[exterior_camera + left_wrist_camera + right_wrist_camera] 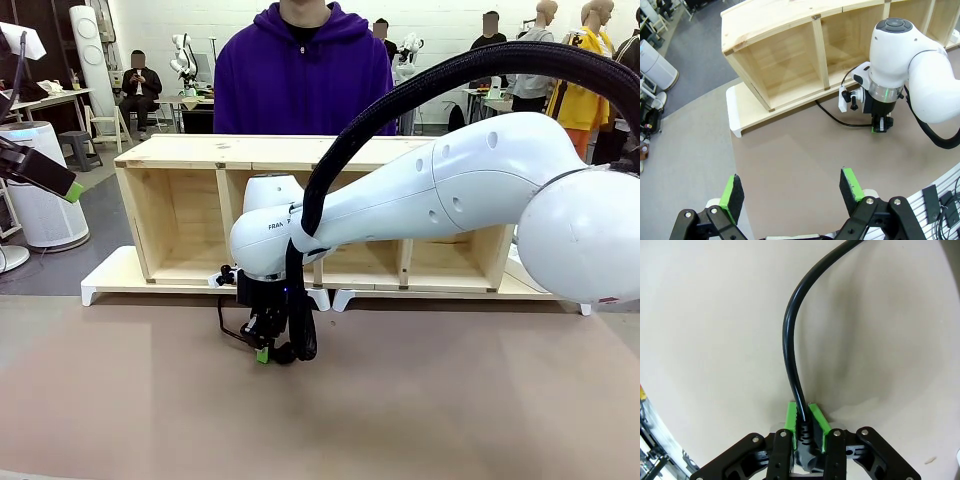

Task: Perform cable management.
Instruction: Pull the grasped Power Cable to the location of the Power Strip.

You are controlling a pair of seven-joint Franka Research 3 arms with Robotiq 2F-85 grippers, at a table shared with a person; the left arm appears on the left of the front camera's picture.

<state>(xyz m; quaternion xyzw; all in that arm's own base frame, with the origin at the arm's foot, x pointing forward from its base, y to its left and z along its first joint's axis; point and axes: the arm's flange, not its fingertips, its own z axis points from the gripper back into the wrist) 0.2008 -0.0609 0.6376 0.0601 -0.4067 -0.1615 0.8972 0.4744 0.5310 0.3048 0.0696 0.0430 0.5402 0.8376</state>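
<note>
1. Well before the shelf [180,150]: left gripper [791,188], jaws wide apart, empty.
2. Just before the shelf: right gripper [805,412] clamped on the cable [790,340] at its ribbed end.
3. Toward the shelf's foot: slack cable; hard pull risks snagging there or slipping free.

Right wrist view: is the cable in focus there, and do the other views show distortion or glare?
Right wrist view: the cable is sharp, casts a soft shadow on the table beside it, and sits clamped in the right hand. Left wrist view: the wide lens bends the top of the wooden shelf into a curve. Front view: even light, no glare.
</note>
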